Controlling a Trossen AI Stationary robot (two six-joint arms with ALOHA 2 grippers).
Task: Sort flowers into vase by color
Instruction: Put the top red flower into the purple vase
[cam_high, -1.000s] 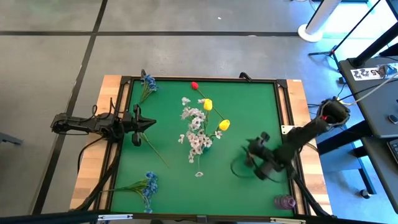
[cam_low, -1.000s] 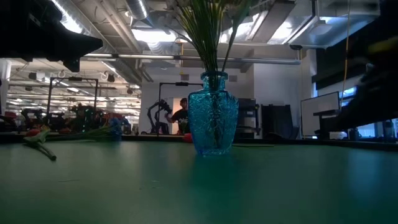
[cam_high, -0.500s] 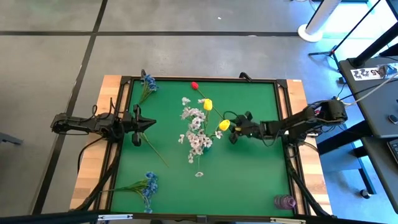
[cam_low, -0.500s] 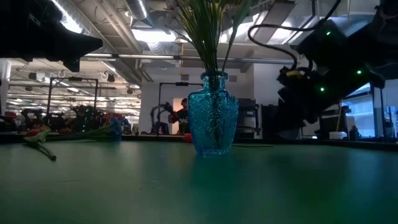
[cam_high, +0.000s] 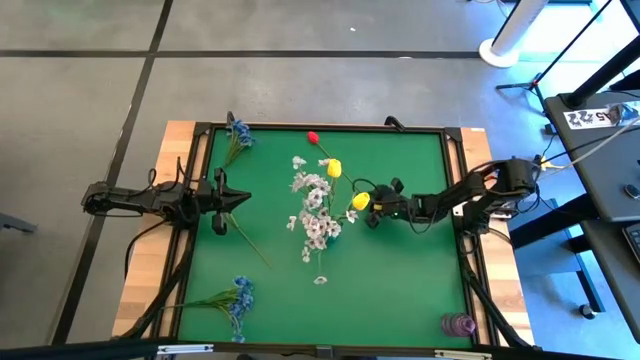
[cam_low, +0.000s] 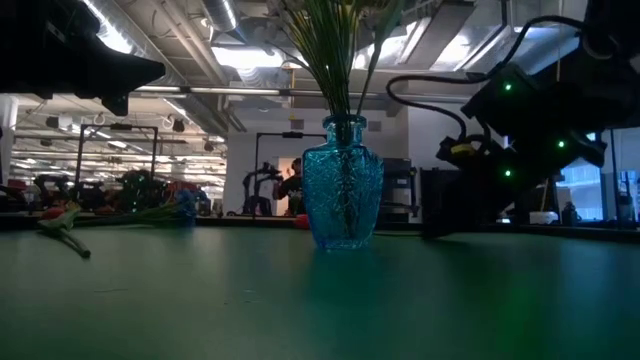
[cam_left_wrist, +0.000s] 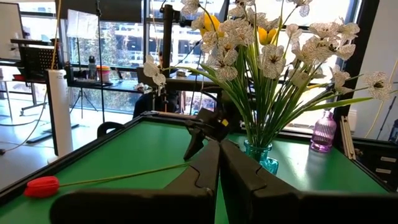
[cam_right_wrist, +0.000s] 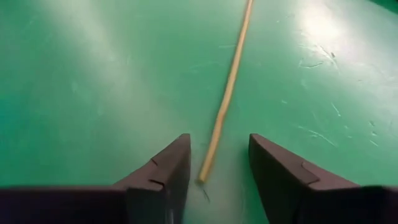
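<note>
Green felt covers the tabletop (cam_high: 400, 290), where a blue glass vase (cam_low: 343, 183) stands at centre, packed w/ white sprigs (cam_high: 315, 210) and two yellow buds (cam_high: 360, 201). In the overhead view the right tool (cam_high: 374, 213) reaches in from the right edge, low over the felt just beside the vase, next to the nearer yellow bud. Its wrist camera shows the two fingers (cam_right_wrist: 163, 171) parted w/ nothing between them, straddling the cut end of a thin pale-green stem (cam_right_wrist: 226, 98) lying flat on the felt; neither finger touches the stem.

Left tool (cam_high: 240, 199) hangs near the left edge of the tabletop, pointing toward the vase. Its fingers (cam_left_wrist: 202, 168) are pressed together, no gap, holding nothing.

Loose flowers: a red bud (cam_high: 312, 137) lies near the far edge, its long stem running toward the vase; also seen in the left wrist view (cam_left_wrist: 41, 185). One blue cluster (cam_high: 238, 131) lies at the far-left corner, another blue cluster (cam_high: 238, 296) near the front-left corner. Another red bud's green stem (cam_high: 248, 241) lies on the felt between the left tool and the vase. A small purple vase (cam_high: 458, 324) sits at the front-right corner, well apart from the rest.

Low view: a person (cam_low: 292, 184) stands in the room behind the blue vase.
</note>
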